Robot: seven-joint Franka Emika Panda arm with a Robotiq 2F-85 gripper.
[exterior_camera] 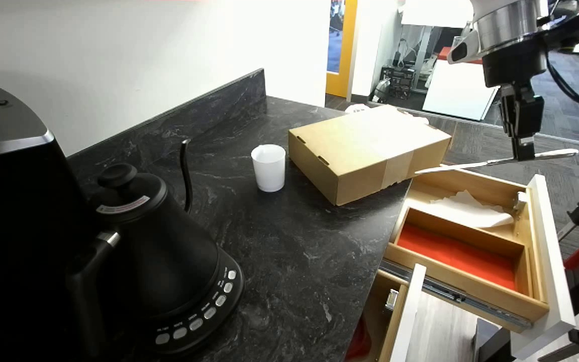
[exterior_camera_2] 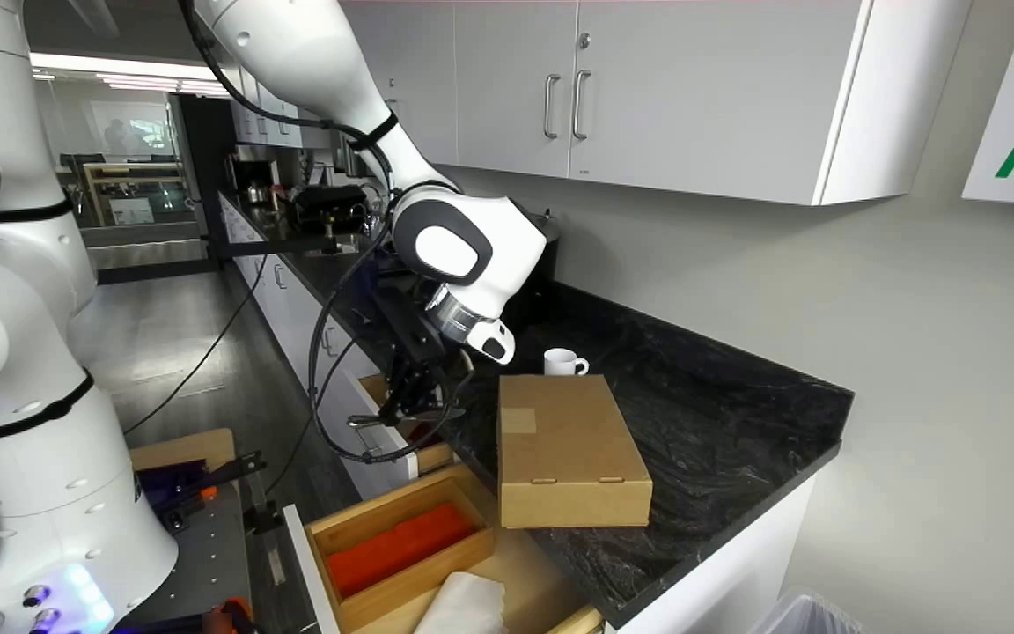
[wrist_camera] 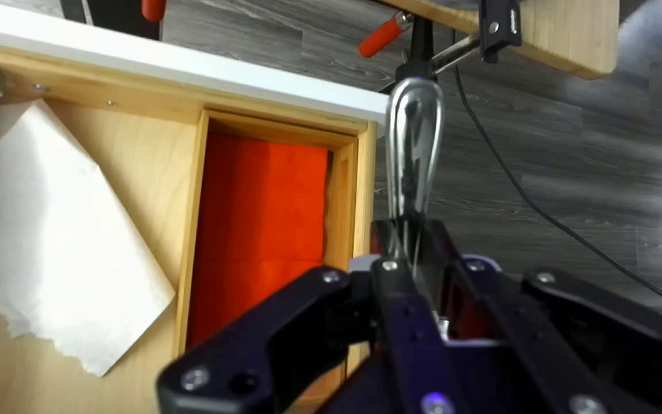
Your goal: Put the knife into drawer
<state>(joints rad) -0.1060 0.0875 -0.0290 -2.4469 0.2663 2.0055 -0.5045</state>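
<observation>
While the tool (exterior_camera: 523, 151) pinches a glossy knife (wrist_camera: 415, 146), apparently steel, open wooden drawer (wrist_camera: 158, 184)

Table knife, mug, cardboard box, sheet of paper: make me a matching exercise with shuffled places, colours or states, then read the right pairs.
1. table knife
2. mug
3. cardboard box
4. sheet of paper

A. brown, on the countertop
B. inside the open drawer
C. held in the hand
D. white, on the countertop

Pairs: 1-C, 2-D, 3-A, 4-B
</observation>
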